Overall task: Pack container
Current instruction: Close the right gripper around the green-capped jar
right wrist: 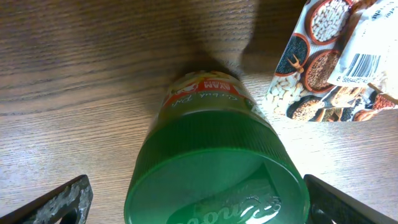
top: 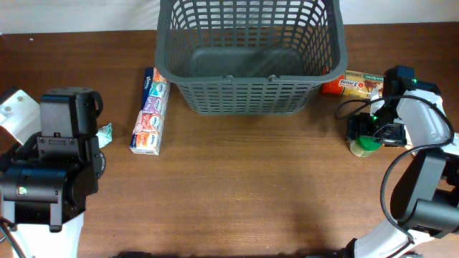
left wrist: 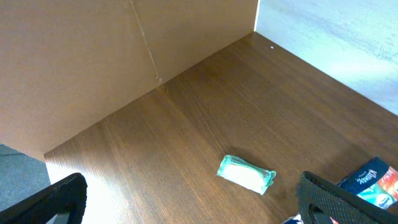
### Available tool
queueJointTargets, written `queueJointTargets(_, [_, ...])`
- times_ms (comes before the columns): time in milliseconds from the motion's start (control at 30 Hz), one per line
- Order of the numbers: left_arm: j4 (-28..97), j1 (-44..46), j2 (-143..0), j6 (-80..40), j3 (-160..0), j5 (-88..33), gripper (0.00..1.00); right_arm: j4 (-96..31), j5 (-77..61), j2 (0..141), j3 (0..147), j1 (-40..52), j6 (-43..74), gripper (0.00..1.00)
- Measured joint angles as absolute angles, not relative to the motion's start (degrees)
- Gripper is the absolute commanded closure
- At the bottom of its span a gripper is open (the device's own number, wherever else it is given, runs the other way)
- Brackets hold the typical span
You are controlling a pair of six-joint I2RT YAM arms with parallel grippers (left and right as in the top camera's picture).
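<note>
Here the container (top: 251,97) stands upright, mouth up, long axis left-right.

Seen from my remote station, the widest free lane is the bare table (top: 251,186) in front of the container (top: 247,97), whose top stands open. A tissue pack (top: 150,111) lies just beside its left wall and a red-and-yellow packet (top: 355,84) just beside its right corner. A green-lidded jar (right wrist: 211,168) fills the gap between my right gripper's (right wrist: 205,202) spread fingers. A small wrapped packet (left wrist: 245,173) lies ahead of my wide-open left gripper (left wrist: 196,205).
</note>
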State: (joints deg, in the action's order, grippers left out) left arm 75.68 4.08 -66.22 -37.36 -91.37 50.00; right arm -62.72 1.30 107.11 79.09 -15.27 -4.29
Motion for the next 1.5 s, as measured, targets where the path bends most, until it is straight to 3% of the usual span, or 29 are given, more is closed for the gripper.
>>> queueJointTargets(1500, [75.7,4.1,-66.2,-37.4,-91.4,50.0,0.01,-62.3,0.5,109.8,78.9,-18.7,-4.3,0.01])
